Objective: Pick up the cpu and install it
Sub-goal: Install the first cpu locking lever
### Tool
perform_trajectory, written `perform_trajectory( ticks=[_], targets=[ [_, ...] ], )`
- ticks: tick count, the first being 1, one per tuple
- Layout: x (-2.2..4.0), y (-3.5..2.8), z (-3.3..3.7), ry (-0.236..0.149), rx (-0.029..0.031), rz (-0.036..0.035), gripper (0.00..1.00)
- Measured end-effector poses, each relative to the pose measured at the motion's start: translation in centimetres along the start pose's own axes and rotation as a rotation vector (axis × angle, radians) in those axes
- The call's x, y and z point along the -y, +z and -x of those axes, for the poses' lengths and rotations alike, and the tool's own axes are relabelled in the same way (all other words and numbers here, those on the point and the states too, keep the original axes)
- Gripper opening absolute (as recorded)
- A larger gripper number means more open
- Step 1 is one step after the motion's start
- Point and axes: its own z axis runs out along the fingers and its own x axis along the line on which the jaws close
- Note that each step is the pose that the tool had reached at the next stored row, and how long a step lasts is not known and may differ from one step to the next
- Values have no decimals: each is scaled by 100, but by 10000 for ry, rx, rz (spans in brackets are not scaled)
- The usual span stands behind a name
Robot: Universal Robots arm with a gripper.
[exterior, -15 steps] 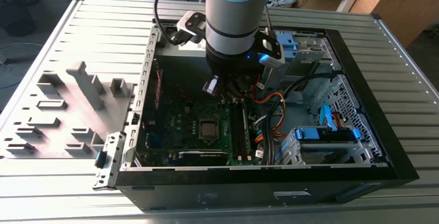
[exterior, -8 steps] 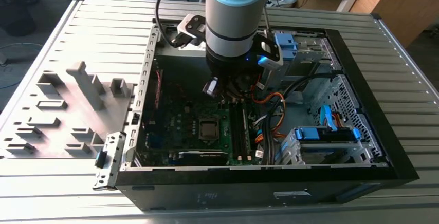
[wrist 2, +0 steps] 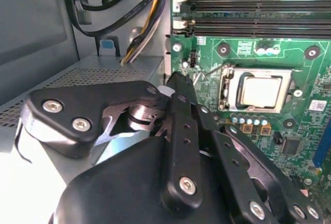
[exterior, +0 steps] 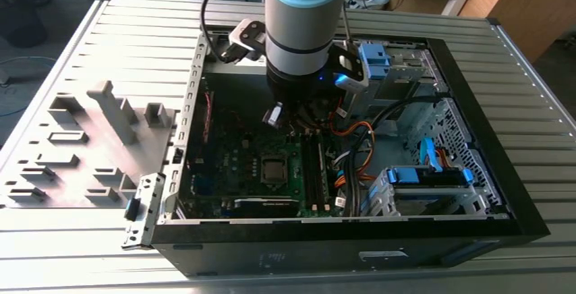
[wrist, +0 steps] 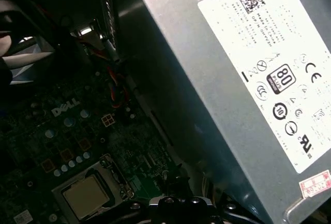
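So the gripper (wrist 2: 178, 81) is hanging inside the open PC case (exterior: 342, 240), over the green motherboard (wrist 2: 207, 146), and it's got nothing in it as far as I can see. It's clenched shut: in the second wrist view its black linkages pile up in front of each other and the tip just narrows to a point.

The cpu (wrist 2: 261, 90) is a small thin square with a pale silver-grey metal top. It's plain and flat, and a bit warmer-looking in the first wrist view (wrist: 85, 197). It's sitting in the socket (wrist 2: 223, 87), with the metal frame running all the way round it. In the exterior view it's the little light square (exterior: 270, 168) in the middle of the board, just beside the memory sticks (exterior: 315, 172). The gripper's tip is near the socket but apart from it, off one corner of the frame, where a thin wire lever (wrist 2: 212, 71) sticks out.

Hard-to-see stuff:
- The arm (exterior: 306, 24) blocks the far part of the board in the exterior view.
- The cpu's edges run under the frame, so I can't say whether it's clamped down.
- The labelled power-supply box (wrist: 207, 79) is cut off in the first wrist view.
- A bundle of cables (wrist 2: 139, 32) runs behind the gripper.

Orientation: the cpu lies flat, metal face up. Being square it has no real long axis, but its edges line up with the socket frame, one pair parallel to the memory sticks.
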Motion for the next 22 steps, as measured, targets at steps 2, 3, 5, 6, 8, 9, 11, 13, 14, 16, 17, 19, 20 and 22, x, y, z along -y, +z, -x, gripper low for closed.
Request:
perform_trajectory(
  ticks=[2,3,5,6,8,9,11,13,14,16,17,19,20,22],
  targets=[
    [-3,-2,-10,-2,-41,-25,11],
    [-2,-3,-15,-3,-59,-37,11],
    [4,-6,-26,-5,-99,-61,11],
    [7,-7,-32,-5,-118,-73,11],
    [15,-10,-44,-6,-155,-96,11],
    [19,-11,-50,-7,-174,-107,11],
    [28,-15,-65,-9,-209,-127,11],
    [42,-20,-87,-9,-239,-142,11],
    [51,-23,-101,-8,-254,-145,11],
    [69,-30,-130,-7,-280,-146,11],
    [79,-34,-146,-6,-294,-144,11],
    [101,-43,-181,0,-333,-131,11],
    [112,-46,-198,3,-352,-121,11],
    [132,-53,-229,12,-400,-89,11]
  ],
)
